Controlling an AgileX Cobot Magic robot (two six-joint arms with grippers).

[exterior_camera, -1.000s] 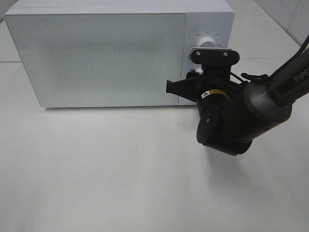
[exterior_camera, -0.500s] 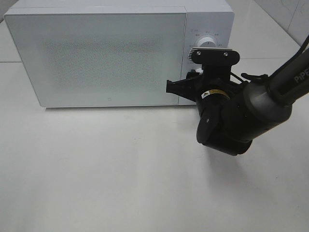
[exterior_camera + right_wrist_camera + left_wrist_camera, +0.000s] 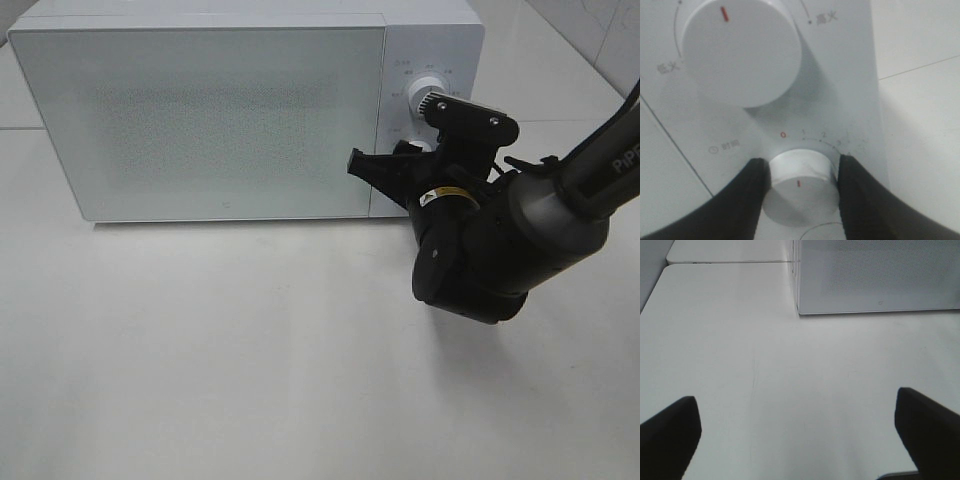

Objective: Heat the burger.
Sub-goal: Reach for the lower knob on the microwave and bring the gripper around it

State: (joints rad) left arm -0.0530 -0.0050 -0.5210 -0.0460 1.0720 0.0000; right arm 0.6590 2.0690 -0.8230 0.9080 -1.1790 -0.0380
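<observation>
The burger is hidden; no view shows it. A white microwave (image 3: pixel 200 110) stands at the back of the table with its frosted door closed. My right gripper (image 3: pixel 421 150) reaches its control panel and, in the right wrist view, the gripper (image 3: pixel 800 175) is shut on the lower timer knob (image 3: pixel 799 190), one finger (image 3: pixel 747 192) on each side. The larger upper knob (image 3: pixel 740 50) is untouched. My left gripper (image 3: pixel 800 427) hovers open over bare table, its fingertips (image 3: pixel 670 432) wide apart, in front of the microwave's left corner (image 3: pixel 800 300).
The white tabletop (image 3: pixel 220 350) stretches in front of the microwave. The bulky right arm (image 3: pixel 500 240) fills the area before the control panel. A table seam (image 3: pixel 730 261) runs beside the microwave's left side.
The right wrist has rolled clockwise as seen from above while its gripper stays on the lower knob; the camera mount now sits tilted. The left arm has not moved.
</observation>
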